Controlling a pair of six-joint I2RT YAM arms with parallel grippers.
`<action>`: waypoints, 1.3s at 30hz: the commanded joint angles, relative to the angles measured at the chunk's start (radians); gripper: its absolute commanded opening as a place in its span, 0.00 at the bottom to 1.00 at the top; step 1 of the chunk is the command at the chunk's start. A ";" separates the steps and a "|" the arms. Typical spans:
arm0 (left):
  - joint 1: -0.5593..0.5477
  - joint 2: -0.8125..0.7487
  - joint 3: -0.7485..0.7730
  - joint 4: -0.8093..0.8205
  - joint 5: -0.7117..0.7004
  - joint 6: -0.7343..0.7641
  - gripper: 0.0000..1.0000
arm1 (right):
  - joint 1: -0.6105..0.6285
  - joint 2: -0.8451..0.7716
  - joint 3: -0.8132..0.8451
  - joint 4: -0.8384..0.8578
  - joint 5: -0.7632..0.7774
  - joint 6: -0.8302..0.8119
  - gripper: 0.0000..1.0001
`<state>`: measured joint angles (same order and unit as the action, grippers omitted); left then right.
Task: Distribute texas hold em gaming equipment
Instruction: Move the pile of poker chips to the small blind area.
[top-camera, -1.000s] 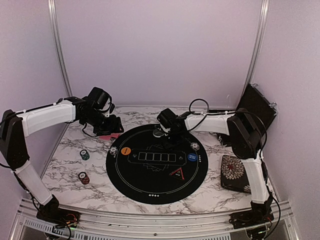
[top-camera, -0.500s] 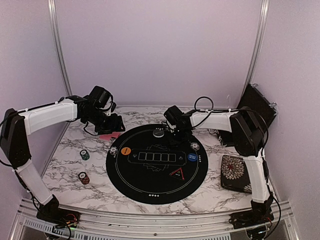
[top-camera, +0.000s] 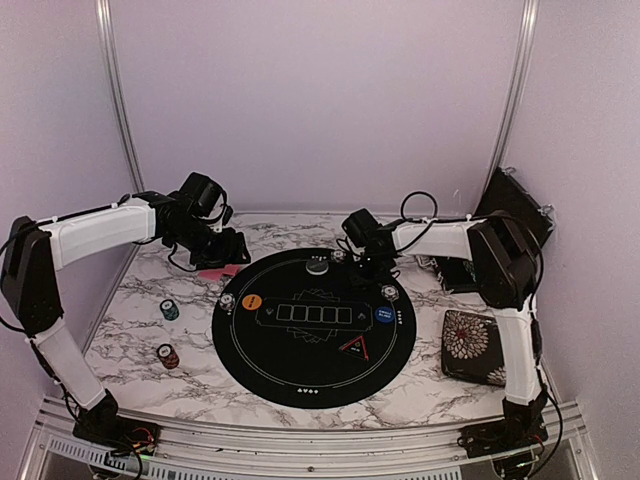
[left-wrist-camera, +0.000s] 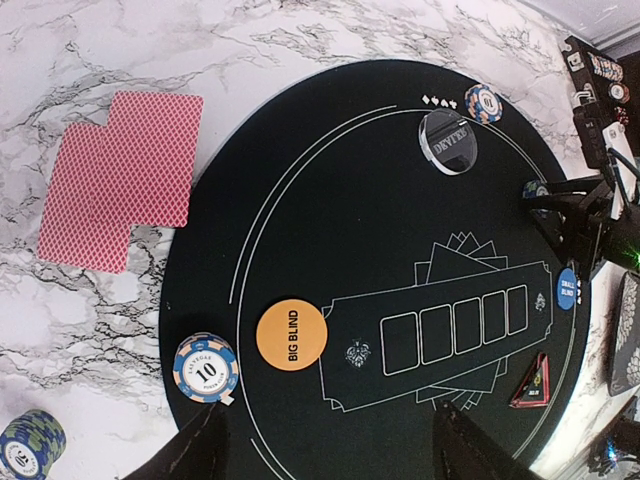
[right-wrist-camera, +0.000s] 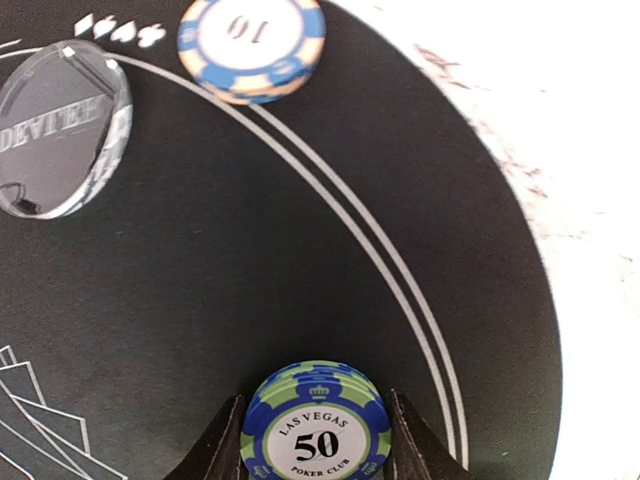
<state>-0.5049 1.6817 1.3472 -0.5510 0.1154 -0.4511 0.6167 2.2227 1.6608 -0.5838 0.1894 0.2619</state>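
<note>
Right gripper (right-wrist-camera: 314, 455): clamped on 50 chip stack (right-wrist-camera: 315, 410), blue and green, one finger flush against each side. Sits over black mat (right-wrist-camera: 200, 300), just inside the double white border line, in the far-right part of the circle per the top view. Can't tell whether resting on the mat or lifted off it.

Left gripper (left-wrist-camera: 330, 455): jaws wide apart, nothing between them. Hangs at the mat's far-left edge, near pink-red cards (left-wrist-camera: 120, 180).

Cards: two, face down, overlapping, flat on marble table (left-wrist-camera: 60, 330), just off the mat rim.

Mat, left side: orange BIG BLIND button (left-wrist-camera: 291, 335), with 10 chip stack (left-wrist-camera: 205, 367) just beside it on the border line, striped blue and peach.

Mat, far edge: clear dealer puck (left-wrist-camera: 447, 142), with second 10 stack (left-wrist-camera: 482, 103) just beside it, toward the rim.

Mat, right side: blue SMALL BLIND button (left-wrist-camera: 566, 288). Black triangle marker (left-wrist-camera: 532, 380) with red outline, nearer the arm bases, apart from the button. One more rim stack (top-camera: 390, 292) on the far side of the blue button.

Off the mat, on marble at left: teal stack (top-camera: 170, 309) and red stack (top-camera: 167, 355), the red one nearer the bases.

Floral case (top-camera: 470, 345): on the table right of the mat, apart from it.
</note>
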 joint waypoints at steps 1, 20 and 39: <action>0.006 0.013 0.032 -0.020 0.005 0.014 0.71 | -0.057 0.018 -0.060 -0.104 0.088 -0.002 0.35; 0.006 0.025 0.037 -0.021 0.010 0.012 0.71 | -0.113 -0.046 -0.161 -0.081 0.094 0.000 0.35; 0.006 0.033 0.045 -0.021 0.019 0.011 0.71 | -0.147 -0.087 -0.212 -0.064 0.095 -0.005 0.35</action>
<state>-0.5049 1.7027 1.3621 -0.5522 0.1238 -0.4515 0.5110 2.1201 1.4940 -0.5266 0.2119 0.2619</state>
